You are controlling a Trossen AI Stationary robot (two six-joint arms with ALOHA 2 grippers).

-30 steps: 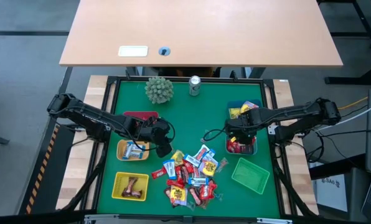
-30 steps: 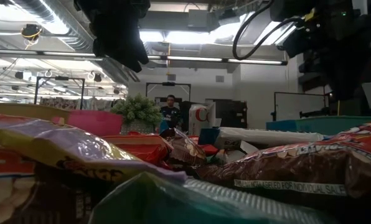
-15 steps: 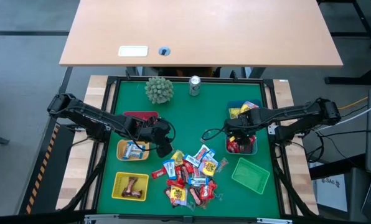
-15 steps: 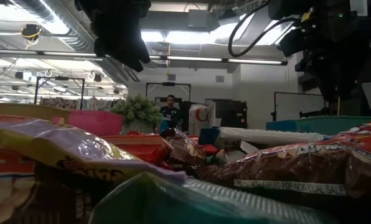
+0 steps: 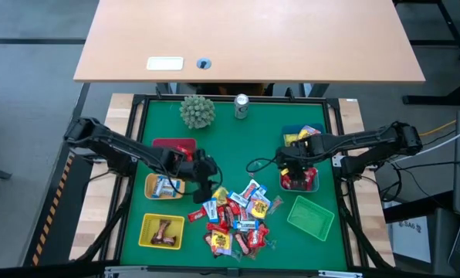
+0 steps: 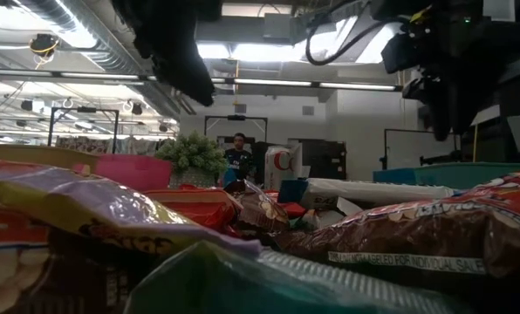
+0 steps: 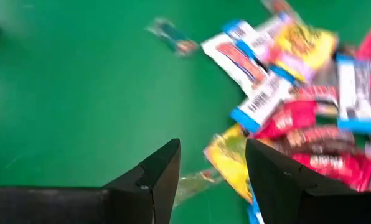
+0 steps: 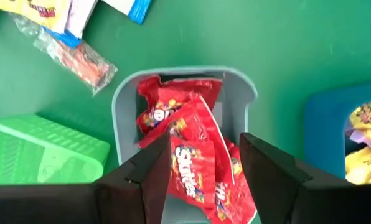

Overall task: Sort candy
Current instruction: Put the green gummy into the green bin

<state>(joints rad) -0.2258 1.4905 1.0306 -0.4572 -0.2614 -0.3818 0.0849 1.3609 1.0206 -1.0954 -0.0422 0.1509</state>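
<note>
Candy (image 5: pixel 236 218) was heaped loose on the green mat's near middle, with the left gripper (image 5: pixel 204 181) poised unclenched and empty at the heap's edge. Farther off, the right gripper (image 8: pixel 201 168) was seen spread, nothing grasped, above red packets in the grey basket (image 8: pixel 121 96). One outlying wrapper is best isolated before closing.

Low view: candy (image 6: pixel 112 209) up close fills my lower frame, blurred, hiding the counter | left wrist: candy (image 7: pixel 310 93) smeared, labels unreadable to me, pile cut by the frame edge | right wrist: grey basket (image 8: pixel 124 99) near end hidden behind the right claw (image 8: pixel 204 162); green basket (image 8: pixel 42 149) cut off | high view: wrapper print too small
</note>
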